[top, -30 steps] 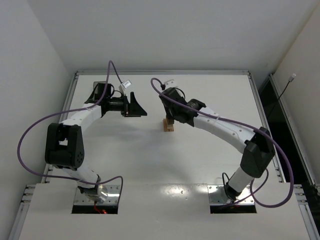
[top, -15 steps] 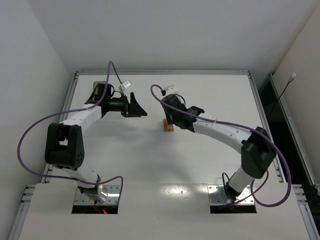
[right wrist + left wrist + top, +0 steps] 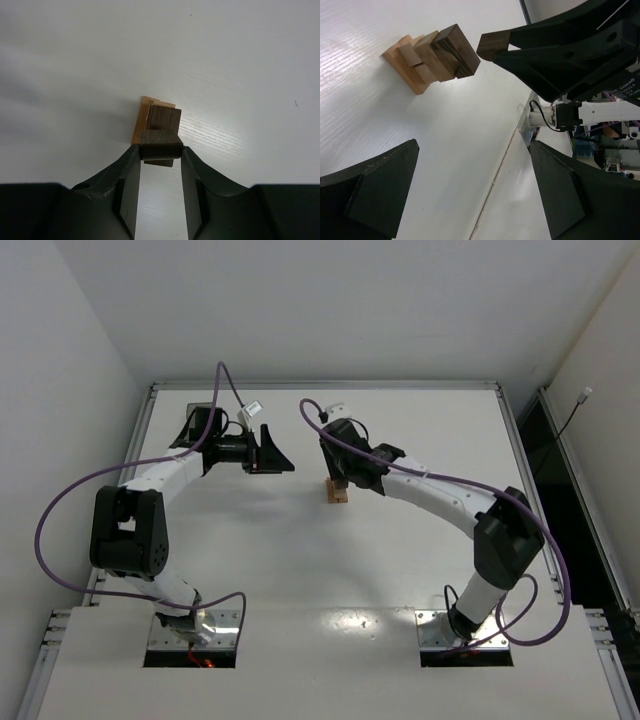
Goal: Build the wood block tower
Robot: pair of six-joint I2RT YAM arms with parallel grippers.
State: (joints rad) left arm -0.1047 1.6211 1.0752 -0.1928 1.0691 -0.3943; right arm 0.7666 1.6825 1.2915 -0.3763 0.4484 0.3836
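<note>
Where my left pincer hangs: the left pincer [image 3: 272, 452] is spread wide and empty, well off to the left of the stack, with its mouth turned toward it.
Tower: the tower [image 3: 432, 57] stands on the table between my two pincers, straight beneath my right fingertips. It has tan pieces at the base and a dark one on top, and the layers are slightly staggered rather than flush.
Dark block: the dark block [image 3: 161, 144] is pinched at the very tips of my right pincer. It is just beyond the tower's top piece with a narrow gap showing, so the two are not touching.
Right pincer: the right pincer [image 3: 161, 150] is clamped on that block across two opposite side faces, with the bottom face free.
Handling: I judge the block light, rigid and smooth-faced. It won't crush, but it could slip or twist with so little pad on it.
Where to take hold: the side faces, as I have it now, so that I can let go without touching the stack.
Risk: the tower is narrow and uneven, so I expect any sideways nudge to topple it.
Table: the table [image 3: 400, 570] is flat, white and faintly grained, and I see nothing on it to stop a piece from sliding.
Room: plain white walls [image 3: 300, 310] stand beyond the table's metal frame [image 3: 330, 385], and purple cables [image 3: 60, 500] loop off both of my arms.
</note>
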